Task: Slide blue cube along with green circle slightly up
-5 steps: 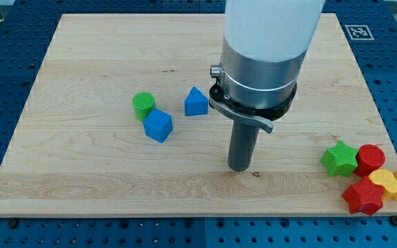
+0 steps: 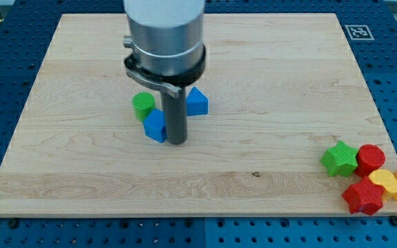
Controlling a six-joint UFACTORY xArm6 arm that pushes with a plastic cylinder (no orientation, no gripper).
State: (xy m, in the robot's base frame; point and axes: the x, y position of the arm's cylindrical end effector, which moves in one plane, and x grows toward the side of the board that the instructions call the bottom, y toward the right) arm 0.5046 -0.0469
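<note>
A: Quick rundown, L to R?

B: Green circle (image 2: 143, 105) sits left of centre on the board (image 2: 81, 62), blue cube (image 2: 155, 126) touching it, just below and to its right. My tip (image 2: 176, 142) is right beside the cube's right face, prob touching. Blue triangle block (image 2: 198, 101) is just past the rod, up and right.

A: Tool state?

B: Plain rod, nothing to spread or pinch. It only pushes.

A: What could go wrong?

B: I reckon the tip's on the wrong side for an upward push. Shoving from here sends the cube left, not up, and could knock the circle off sideways. The pair may also split, since the circle is offset from the cube.

A: Surface, surroundings?

B: Pale wood board, smooth, on a blue perforated bench. Far right corner: green star (image 2: 339, 158), red blocks (image 2: 371, 157) and yellow blocks (image 2: 384, 182) clustered, well apart from the action.
</note>
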